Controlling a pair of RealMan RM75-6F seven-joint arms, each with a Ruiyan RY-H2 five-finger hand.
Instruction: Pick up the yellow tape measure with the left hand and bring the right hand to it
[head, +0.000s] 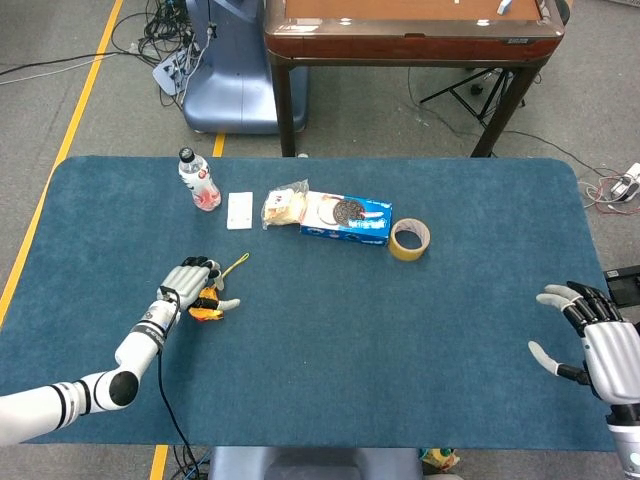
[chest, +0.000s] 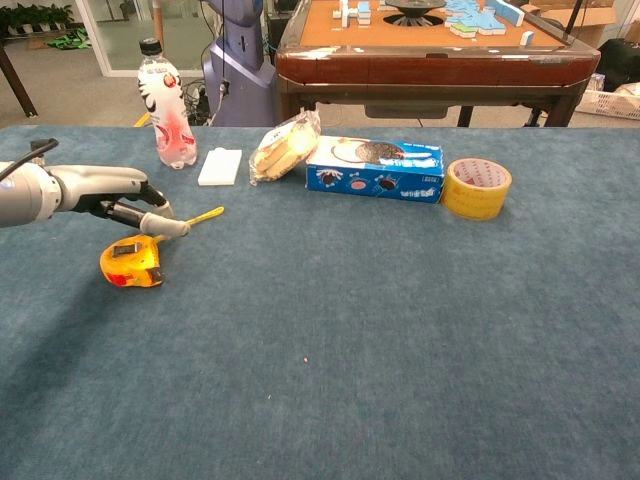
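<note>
The yellow tape measure (head: 208, 307) (chest: 131, 265) lies on the blue table (head: 400, 350), with its yellow strap stretched out toward the far right. My left hand (head: 186, 284) (chest: 108, 194) hovers flat just over it, fingers bent downward and the thumb out beside the strap. It does not grip the case. My right hand (head: 594, 336) is far off at the table's right edge, fingers spread and holding nothing. The chest view does not show it.
Along the far side stand a water bottle (head: 200, 180) (chest: 170, 105), a white block (head: 239, 210), a bagged snack (head: 284, 206), a blue cookie box (head: 346, 218) (chest: 375, 168) and a roll of yellow packing tape (head: 409, 239) (chest: 476, 187).
</note>
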